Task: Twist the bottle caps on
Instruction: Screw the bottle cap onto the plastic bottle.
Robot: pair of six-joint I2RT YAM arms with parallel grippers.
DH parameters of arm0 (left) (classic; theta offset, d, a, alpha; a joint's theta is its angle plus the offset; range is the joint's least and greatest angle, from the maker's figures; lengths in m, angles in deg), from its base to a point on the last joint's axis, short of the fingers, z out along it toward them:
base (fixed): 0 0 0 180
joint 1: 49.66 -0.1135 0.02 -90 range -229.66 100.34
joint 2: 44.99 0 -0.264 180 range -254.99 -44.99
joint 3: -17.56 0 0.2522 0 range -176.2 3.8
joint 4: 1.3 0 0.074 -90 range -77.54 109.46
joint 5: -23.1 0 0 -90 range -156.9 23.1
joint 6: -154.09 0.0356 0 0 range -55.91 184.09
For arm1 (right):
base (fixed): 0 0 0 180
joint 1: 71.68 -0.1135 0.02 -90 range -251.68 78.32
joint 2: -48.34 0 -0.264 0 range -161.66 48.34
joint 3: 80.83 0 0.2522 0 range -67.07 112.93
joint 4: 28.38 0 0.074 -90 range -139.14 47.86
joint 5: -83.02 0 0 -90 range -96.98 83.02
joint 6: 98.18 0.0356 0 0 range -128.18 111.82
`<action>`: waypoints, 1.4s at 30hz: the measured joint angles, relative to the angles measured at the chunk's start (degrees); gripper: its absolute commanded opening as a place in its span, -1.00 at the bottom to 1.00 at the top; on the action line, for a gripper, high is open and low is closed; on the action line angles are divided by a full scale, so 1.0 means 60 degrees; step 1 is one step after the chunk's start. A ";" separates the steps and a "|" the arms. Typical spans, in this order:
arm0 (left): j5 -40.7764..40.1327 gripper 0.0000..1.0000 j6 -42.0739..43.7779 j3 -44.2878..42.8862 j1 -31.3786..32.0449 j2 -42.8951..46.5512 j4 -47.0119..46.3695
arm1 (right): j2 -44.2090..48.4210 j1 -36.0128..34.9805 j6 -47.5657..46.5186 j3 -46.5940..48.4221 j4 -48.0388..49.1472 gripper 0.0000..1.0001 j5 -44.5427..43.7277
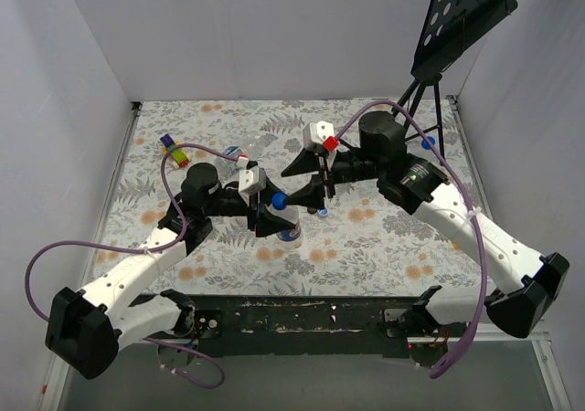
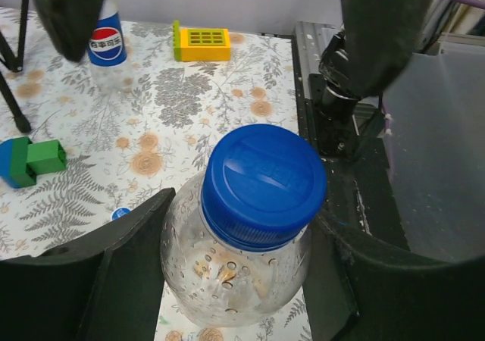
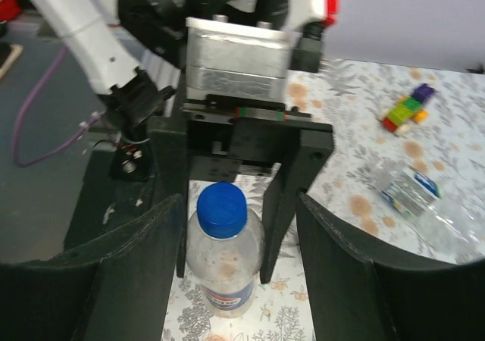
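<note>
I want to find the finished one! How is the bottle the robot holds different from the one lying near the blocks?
The held bottle stands upright; the lying bottle is on its side. The held bottle sits in the left end effector; the lying bottle rests free on the table. The held bottle wears a blue cap; the lying bottle's top is unclear. Both are clear plastic.
</note>
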 measured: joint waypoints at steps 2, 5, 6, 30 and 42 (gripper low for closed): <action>0.0321 -0.50 0.0000 -0.0062 0.0000 -0.0080 0.0025 | -0.0302 -0.0025 -0.0375 0.0324 -0.0404 0.36 0.0743; 0.0608 -0.50 0.0000 -0.0106 0.0000 -0.0120 0.0069 | -0.0645 -0.0022 -0.0772 0.0641 -0.0863 0.34 0.1464; 0.0663 -0.50 0.0000 -0.0109 0.0000 -0.0120 0.0069 | -0.0743 -0.0022 -0.0896 0.0699 -0.0991 0.33 0.1676; 0.0455 -0.52 0.0113 -0.0157 -0.0051 -0.0087 0.0390 | -0.1224 -0.0623 -0.1217 0.1009 -0.1792 -0.97 0.0710; -0.2433 -0.53 0.0357 -0.0146 -0.0011 0.0033 0.0729 | -0.0044 -0.2149 -0.0142 -0.0816 0.0386 -0.97 -0.5209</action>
